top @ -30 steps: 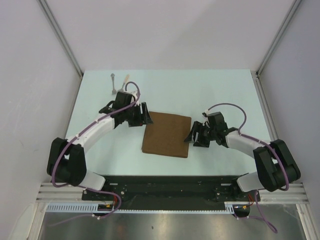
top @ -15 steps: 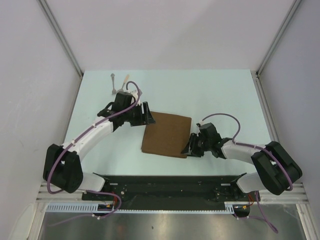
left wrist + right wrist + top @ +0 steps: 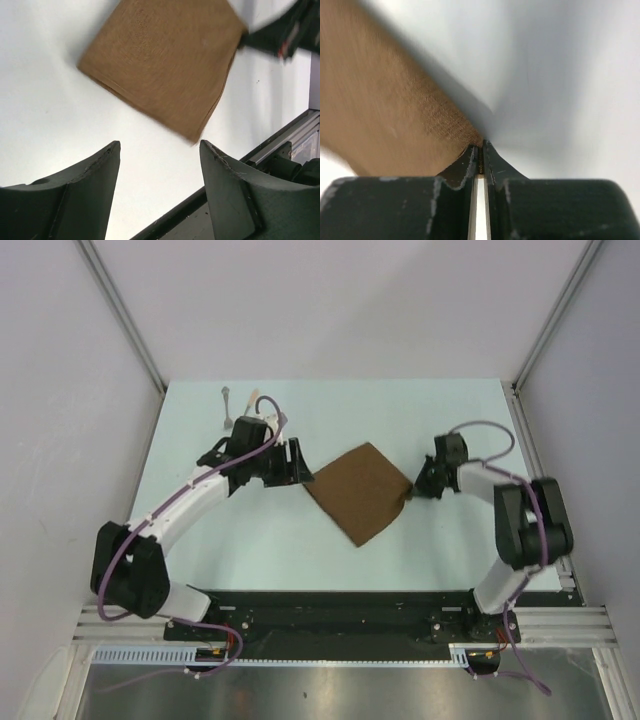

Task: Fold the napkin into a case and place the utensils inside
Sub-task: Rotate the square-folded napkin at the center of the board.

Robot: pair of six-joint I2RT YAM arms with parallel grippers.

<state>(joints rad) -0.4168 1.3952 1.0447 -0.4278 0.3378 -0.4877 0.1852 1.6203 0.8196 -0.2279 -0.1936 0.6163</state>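
napkin [image 3: 360, 492] swung to a diamond, right hand [image 3: 411, 490] pinching its corner, left hand [image 3: 159, 150] wide

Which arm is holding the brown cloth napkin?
The right gripper: fingers shut on a corner of the brown cloth napkin. The left gripper stands open, holding nothing.

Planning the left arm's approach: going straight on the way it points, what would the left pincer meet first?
Probably the napkin, lying ahead of the open left pincer; only bare table lies between, though its height above the cloth is unclear.
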